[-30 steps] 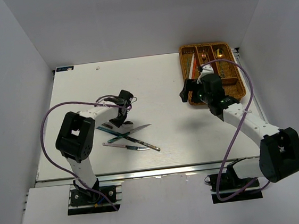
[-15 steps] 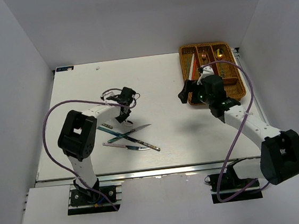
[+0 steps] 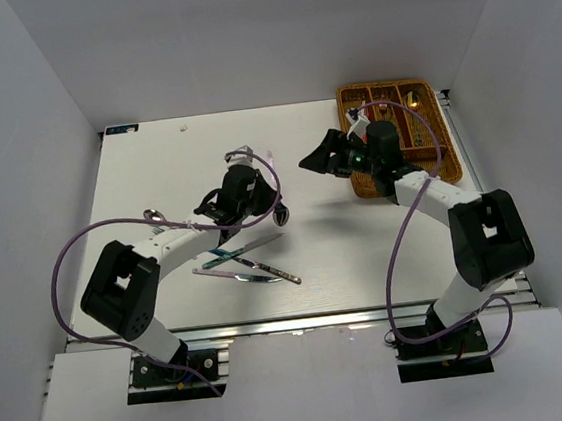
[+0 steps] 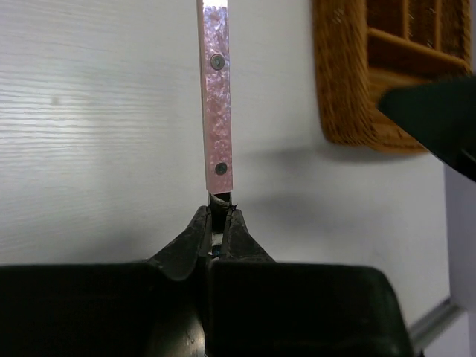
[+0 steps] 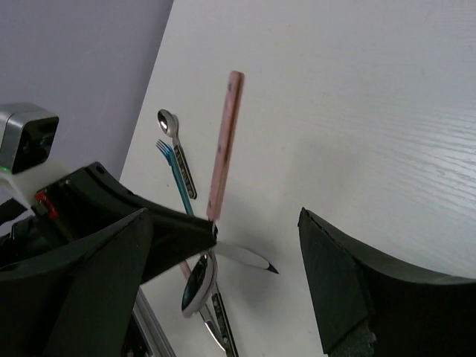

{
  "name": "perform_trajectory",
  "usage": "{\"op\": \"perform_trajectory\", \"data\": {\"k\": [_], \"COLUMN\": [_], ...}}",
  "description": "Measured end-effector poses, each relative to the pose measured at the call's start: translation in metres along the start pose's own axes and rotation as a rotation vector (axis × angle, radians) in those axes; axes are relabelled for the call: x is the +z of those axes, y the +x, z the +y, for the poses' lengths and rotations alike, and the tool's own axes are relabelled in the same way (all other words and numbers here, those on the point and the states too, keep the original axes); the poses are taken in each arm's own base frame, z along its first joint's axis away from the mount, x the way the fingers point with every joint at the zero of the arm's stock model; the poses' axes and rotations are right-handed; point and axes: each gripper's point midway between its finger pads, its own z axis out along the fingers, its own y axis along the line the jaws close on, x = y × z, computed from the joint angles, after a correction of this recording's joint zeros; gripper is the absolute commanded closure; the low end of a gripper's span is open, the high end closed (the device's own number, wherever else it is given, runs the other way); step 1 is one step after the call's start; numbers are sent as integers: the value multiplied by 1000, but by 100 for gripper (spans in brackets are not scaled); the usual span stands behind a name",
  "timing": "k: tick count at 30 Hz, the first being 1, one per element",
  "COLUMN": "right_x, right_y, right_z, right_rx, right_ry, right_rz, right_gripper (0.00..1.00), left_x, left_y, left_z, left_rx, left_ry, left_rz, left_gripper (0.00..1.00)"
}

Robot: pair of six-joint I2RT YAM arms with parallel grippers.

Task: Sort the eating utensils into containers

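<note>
The left gripper (image 4: 218, 216) has its jaws pinched shut on the neck of a slim pink riveted-handle spoon (image 4: 216, 97), likely light, stiff and slick, so the wide-open, empty right gripper (image 3: 323, 154) at two o'clock should take its flat handle.

The left arm stretches forward and rightward, elbow low, its end effector (image 4: 218, 217) pinched tight on a pink-handled spoon (image 4: 216, 111) just below the handle. The right arm bends leftward, its end effector (image 3: 321, 156) spread wide and empty, facing the left one.
</note>
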Motion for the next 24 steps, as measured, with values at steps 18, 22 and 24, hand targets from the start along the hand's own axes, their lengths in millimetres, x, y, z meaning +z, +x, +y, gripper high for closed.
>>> {"op": "perform_trajectory", "data": {"k": [18,22,24], "right_x": [33,29,24], "right_y": [25,14,-17], "right_z": [14,0,-16], "right_rx": [89,55,32], "right_ry": [-109,-64,-10], "right_rz": [132,138,110], "right_gripper": [100,100,100], "left_x": [-21,-16,-13], "left_y": [40,33,25], "left_z": [-70,-62,-54], "left_rx": [70,71,77], "left_ry": [385,310,233], "left_rz": [155,132,114], "left_gripper": [42,2,2]}}
